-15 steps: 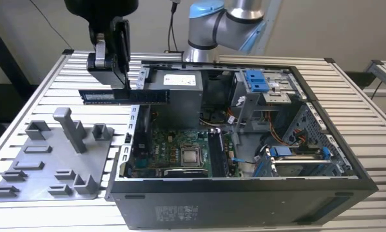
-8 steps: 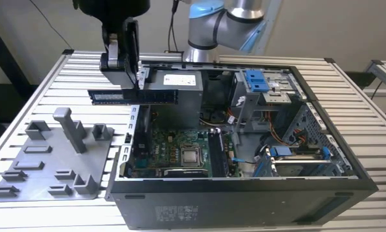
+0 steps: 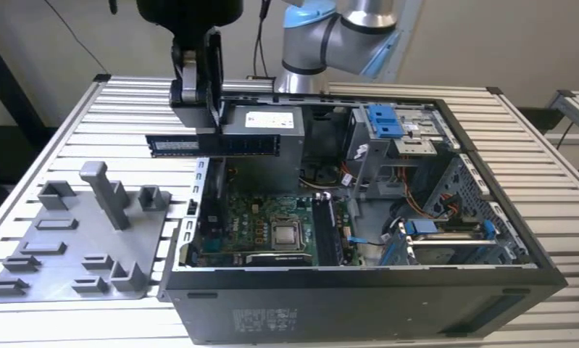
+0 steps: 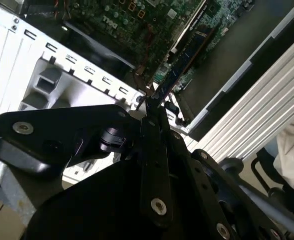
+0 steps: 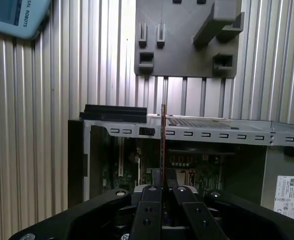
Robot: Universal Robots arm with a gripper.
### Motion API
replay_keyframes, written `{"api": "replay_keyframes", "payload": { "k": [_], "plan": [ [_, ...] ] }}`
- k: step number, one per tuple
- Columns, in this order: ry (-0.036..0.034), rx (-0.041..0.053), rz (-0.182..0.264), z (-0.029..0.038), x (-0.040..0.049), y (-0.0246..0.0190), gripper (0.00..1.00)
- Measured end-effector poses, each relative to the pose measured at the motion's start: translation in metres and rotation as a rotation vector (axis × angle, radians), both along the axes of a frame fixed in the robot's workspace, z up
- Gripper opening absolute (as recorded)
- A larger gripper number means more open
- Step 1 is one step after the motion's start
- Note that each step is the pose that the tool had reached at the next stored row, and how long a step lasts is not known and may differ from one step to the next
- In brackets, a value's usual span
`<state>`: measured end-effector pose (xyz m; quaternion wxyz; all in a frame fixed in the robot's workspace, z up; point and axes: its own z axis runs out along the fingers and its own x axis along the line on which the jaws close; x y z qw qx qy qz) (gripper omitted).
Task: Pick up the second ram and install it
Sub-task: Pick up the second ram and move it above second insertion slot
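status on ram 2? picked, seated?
Done: the second ram is clear of the grey holder plate. In hand: the hand is shut on it, holding it in the air over the open computer case's rim. Left: it is not yet seated on the motherboard.

The exterior view looks down from high up at the slatted table (image 3: 67, 109), taking in the whole open computer case (image 3: 367, 304). Both wrist views sit close behind the gripper (image 5: 164, 186), looking down along its memory stick (image 5: 163, 140) at the case's rim and circuit board (image 3: 260, 221).
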<state>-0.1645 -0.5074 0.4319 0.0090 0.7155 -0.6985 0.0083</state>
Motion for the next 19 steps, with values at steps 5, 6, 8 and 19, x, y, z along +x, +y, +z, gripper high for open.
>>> {"api": "replay_keyframes", "payload": {
  "k": [5, 6, 8, 19],
  "plan": [
    [0.0, 0.0, 0.0, 0.0, 0.0083, 0.0, 0.14],
    [0.0, 0.0, 0.0, 0.0, 0.0099, 0.0, 0.14],
    [0.0, -0.0001, 0.0, 0.0, 0.013, 0.0, 0.14],
    [0.0, -0.0001, 0.0, 0.0, 0.0238, 0.0, 0.14]
  ]
}}
